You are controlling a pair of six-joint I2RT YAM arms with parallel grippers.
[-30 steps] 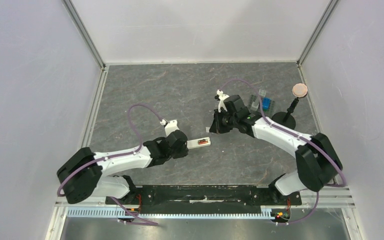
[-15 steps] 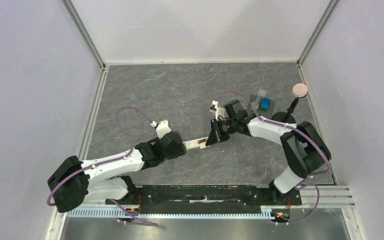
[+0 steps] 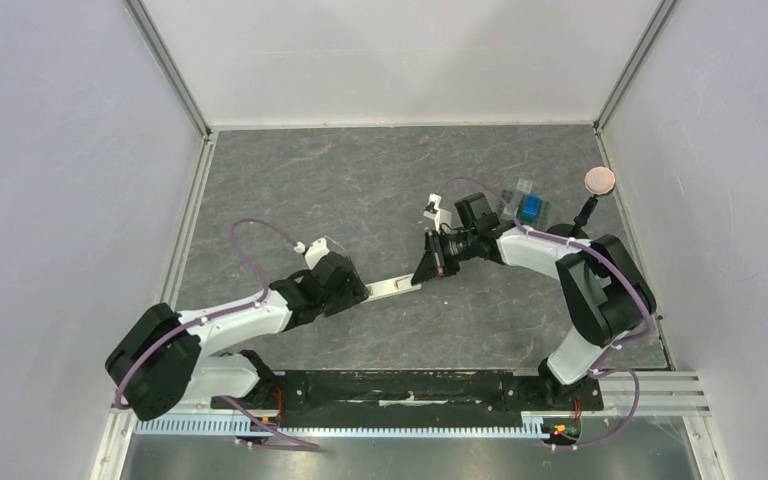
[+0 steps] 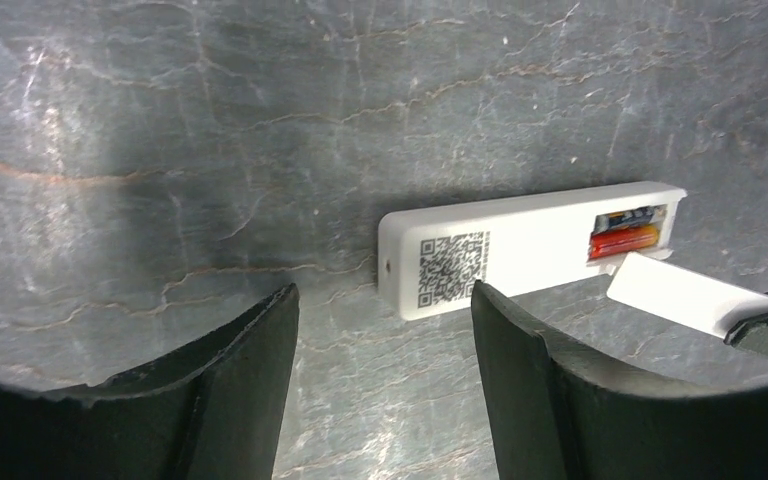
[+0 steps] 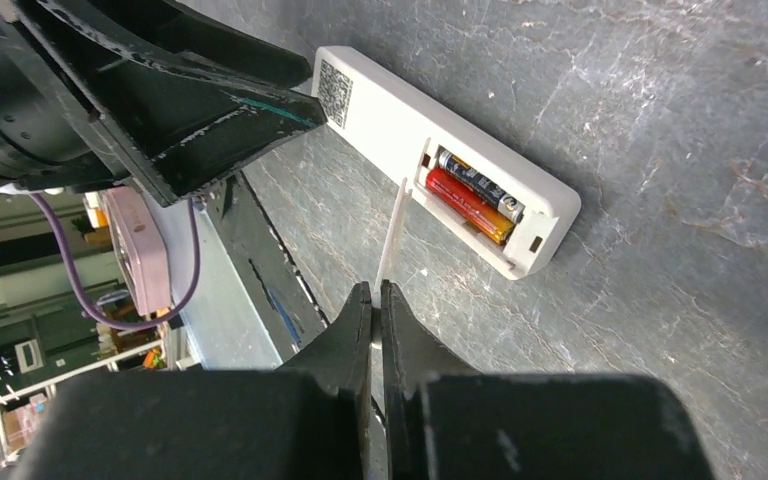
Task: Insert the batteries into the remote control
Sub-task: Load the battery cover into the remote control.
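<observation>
The remote control (image 4: 520,250) lies back-up near the desk's (image 3: 360,180) middle, batteries (image 5: 475,195) seated in its uncovered end. The left hand (image 4: 382,310) gapes at its sticker (image 4: 453,262) end; the right hand (image 5: 378,300) pinches the white cover (image 5: 392,235).

The remote (image 4: 520,255) lies flat on the table (image 3: 360,180), with bare floor along its long side away from the right arm. On the other side the cover (image 5: 390,235), pinched on edge in the right gripper (image 5: 373,297), bars the open compartment. The left gripper (image 4: 382,305), jaws wide, stands just off the sticker end. Blocks (image 3: 525,205) and a stand (image 3: 572,238) crowd the far right corner
</observation>
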